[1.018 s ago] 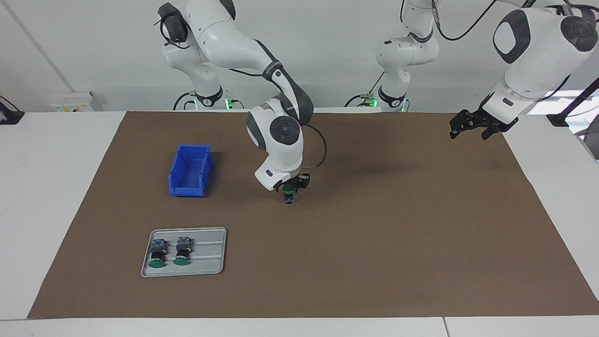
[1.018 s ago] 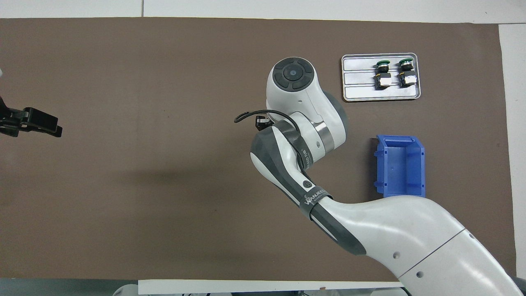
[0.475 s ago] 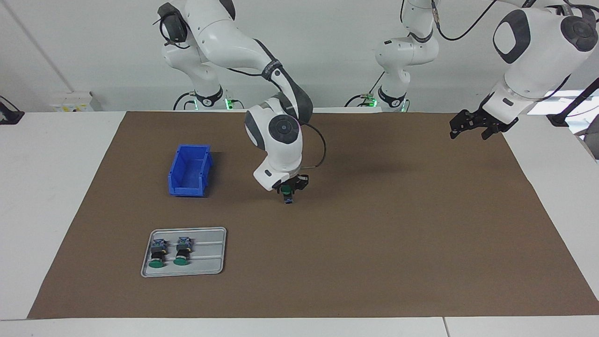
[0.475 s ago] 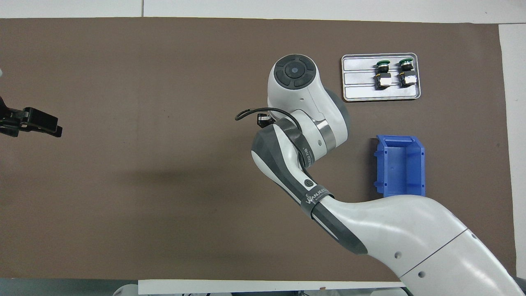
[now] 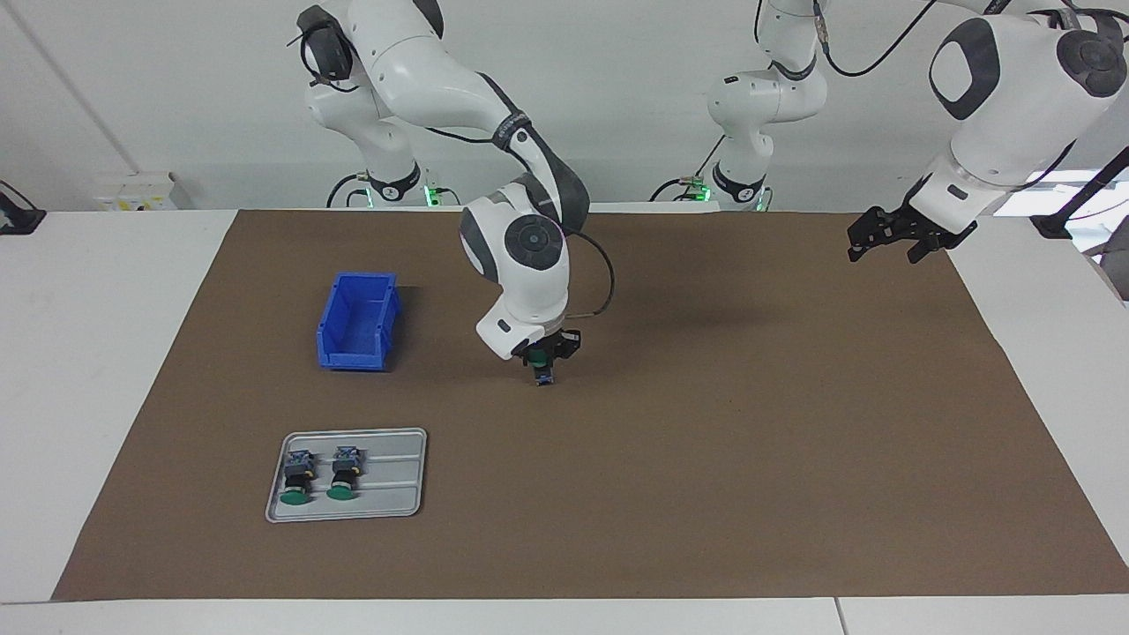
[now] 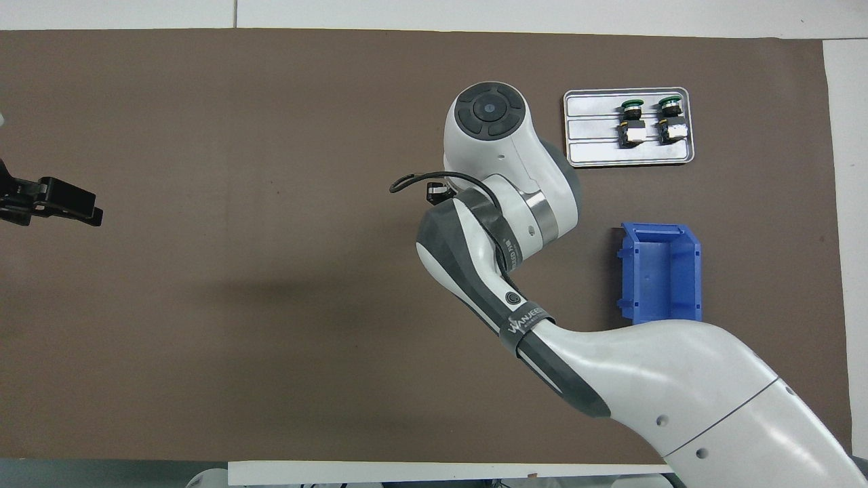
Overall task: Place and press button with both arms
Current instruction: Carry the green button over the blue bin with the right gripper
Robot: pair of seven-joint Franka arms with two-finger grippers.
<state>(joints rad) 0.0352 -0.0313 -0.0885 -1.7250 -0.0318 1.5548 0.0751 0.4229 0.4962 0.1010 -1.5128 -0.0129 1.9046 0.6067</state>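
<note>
Right gripper [image 5: 545,354], jaws closed on the upright button [image 5: 543,360], green cap up, over mid-desk; left gripper [image 5: 889,236] waits well apart, jaws wide.

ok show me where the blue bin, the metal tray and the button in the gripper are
blue bin [image 5: 328,328], facing view, outer side wall
metal tray [image 5: 394,481], facing view, bare floor
button [image 5: 540,358], facing view, green cap

White "WANJEE…" brand txt on dark band [image 6: 525,318] round right arm [image 6: 651,379], rest unreadable

White arms [image 5: 441,79], grey joints, black cables.
</note>
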